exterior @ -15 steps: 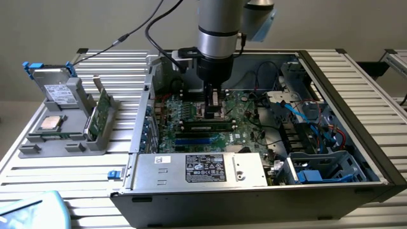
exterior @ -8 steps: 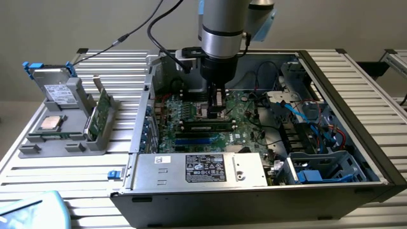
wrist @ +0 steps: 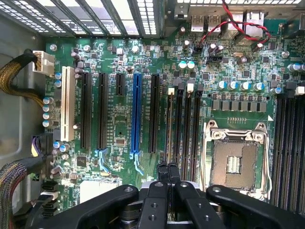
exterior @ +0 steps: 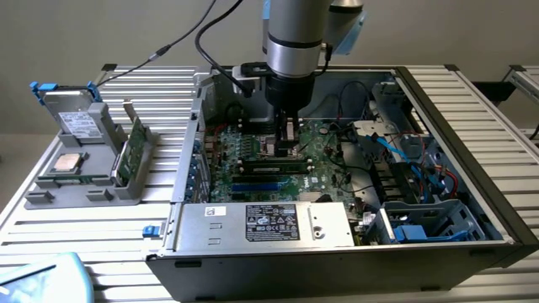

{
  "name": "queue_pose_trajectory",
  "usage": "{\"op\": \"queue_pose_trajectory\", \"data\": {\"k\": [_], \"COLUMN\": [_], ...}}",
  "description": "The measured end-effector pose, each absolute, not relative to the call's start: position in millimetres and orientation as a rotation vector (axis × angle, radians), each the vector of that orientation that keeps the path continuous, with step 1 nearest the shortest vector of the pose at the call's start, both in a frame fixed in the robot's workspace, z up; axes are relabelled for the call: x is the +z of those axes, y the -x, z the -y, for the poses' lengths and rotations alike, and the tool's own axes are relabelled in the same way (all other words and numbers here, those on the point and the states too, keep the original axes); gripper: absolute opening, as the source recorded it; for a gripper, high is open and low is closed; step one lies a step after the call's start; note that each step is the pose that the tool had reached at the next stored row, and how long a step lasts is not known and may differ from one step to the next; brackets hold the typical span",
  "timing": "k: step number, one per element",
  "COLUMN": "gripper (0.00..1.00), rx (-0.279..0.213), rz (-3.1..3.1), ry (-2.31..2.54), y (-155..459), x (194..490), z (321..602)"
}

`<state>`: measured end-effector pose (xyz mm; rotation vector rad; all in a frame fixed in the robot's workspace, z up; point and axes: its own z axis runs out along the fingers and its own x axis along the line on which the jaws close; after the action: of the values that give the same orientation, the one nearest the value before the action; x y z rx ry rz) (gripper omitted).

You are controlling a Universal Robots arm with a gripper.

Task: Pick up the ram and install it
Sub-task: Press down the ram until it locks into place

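where the computer case (exterior: 471, 189) lies open, motherboard (wrist: 119, 95) inside, ram (exterior: 271, 168) seated

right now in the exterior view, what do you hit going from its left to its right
blue-clipped drive caddy → grey parts holder → upright green card → pc case's near wall → ram in the motherboard slot → blue cables → blue-tabbed drive cage → case's far edge
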<state>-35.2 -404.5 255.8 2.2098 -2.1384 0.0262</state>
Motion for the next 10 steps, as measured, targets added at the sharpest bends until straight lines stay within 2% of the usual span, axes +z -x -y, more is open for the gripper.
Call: {"op": "queue_pose_trajectory", "data": {"k": [10], "gripper": [0.11], "rx": [0.025], "rz": [2.156], "ry": [-2.192], "y": [35.3], "x": [255.9], "z": [404.5]}}
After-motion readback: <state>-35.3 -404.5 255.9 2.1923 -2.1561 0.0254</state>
